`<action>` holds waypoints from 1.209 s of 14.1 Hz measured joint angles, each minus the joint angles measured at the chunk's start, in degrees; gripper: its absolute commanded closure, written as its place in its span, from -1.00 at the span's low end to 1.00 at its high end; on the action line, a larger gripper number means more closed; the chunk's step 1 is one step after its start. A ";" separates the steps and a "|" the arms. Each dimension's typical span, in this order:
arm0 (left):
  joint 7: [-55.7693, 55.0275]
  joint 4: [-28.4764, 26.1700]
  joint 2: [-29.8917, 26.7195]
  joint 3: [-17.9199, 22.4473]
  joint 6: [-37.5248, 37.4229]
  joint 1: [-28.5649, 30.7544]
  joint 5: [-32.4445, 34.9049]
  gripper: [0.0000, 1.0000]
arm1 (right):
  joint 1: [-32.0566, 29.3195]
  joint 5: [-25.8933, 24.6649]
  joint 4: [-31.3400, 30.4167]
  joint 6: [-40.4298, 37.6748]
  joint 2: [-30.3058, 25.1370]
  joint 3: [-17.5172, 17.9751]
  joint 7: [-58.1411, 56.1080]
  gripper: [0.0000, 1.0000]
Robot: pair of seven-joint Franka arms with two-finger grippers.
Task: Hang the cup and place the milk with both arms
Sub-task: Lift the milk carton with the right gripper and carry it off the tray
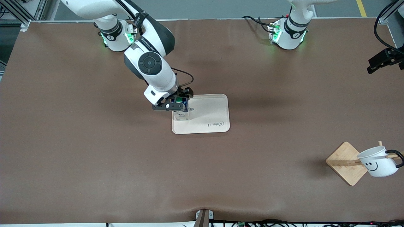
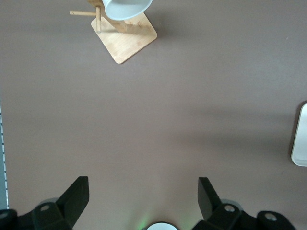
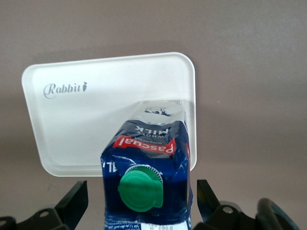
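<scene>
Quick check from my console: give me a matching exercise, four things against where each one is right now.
Things:
1. milk
2. cup
3. left gripper
4. right gripper

Places:
A. hanging on the wooden rack
B. over bare table, open, holding nothing
C. standing on the white tray
D. open, fingers either side of the carton

Pairs: 1-C, 2-A, 3-B, 4-D

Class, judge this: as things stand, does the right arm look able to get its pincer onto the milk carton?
Probably yes. The right pincer is open and already straddles the milk carton, which stands on the white tray; nothing sits between them.
</scene>
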 measured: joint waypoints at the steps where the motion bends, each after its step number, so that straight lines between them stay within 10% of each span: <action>1: 0.00 -0.49 -0.53 0.00 0.00 -0.24 -0.01 -1.00 | 0.07 -1.01 -0.39 0.00 0.47 0.02 0.08 -1.00; 4: -0.02 -1.06 -0.78 -0.01 0.03 -0.78 -0.56 -1.00 | 0.08 -3.10 -0.94 0.07 1.97 0.01 1.41 0.99; 9: -0.20 -1.34 -0.78 -0.38 0.04 -1.03 -1.71 -1.00 | -0.48 -2.71 4.00 -2.07 1.90 1.71 4.85 1.00; 17: -0.28 -1.65 -0.73 -0.56 0.05 -1.15 -1.73 -1.00 | -12.41 4.51 20.61 -31.24 -2.34 2.98 -5.99 1.00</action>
